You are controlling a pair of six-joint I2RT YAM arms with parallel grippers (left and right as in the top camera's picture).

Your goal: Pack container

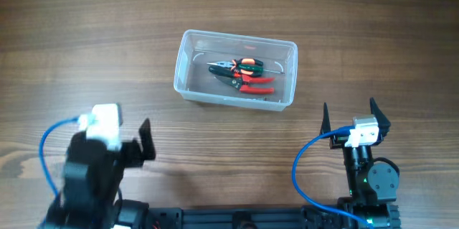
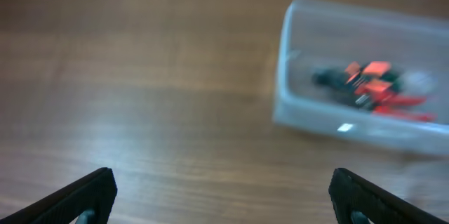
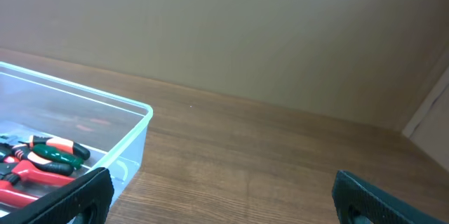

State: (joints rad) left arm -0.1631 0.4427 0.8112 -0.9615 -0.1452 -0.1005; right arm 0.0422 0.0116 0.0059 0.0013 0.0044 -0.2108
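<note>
On the wooden table (image 1: 86, 35), centre and a bit toward the far side in the overhead view: the container (image 1: 188, 71), upright, open top, sitting slightly skewed to the table edge. Inside it is a small heap of hand tools (image 1: 242, 73), with red-handled pliers plus pieces with green and orange grips. They lie flat on the floor, bunched middle-to-right; exact count can't tell. At front-left of the table, the left gripper (image 2: 221, 189) has its fingers spread wide with nothing between them, well apart from the container. Its wrist view is blurred: the container shows upper right, the tools as red/orange smears. At front-right, the right gripper (image 1: 351, 118) also has its fingers spread and nothing held. It's near the container's right front corner, not touching. In the right wrist view a container corner is at left, the tools are readable through the open top, and a plain beige wall (image 3: 245, 27) stands behind the table. A blue cable (image 1: 43, 150) loops out of each wrist.
</note>
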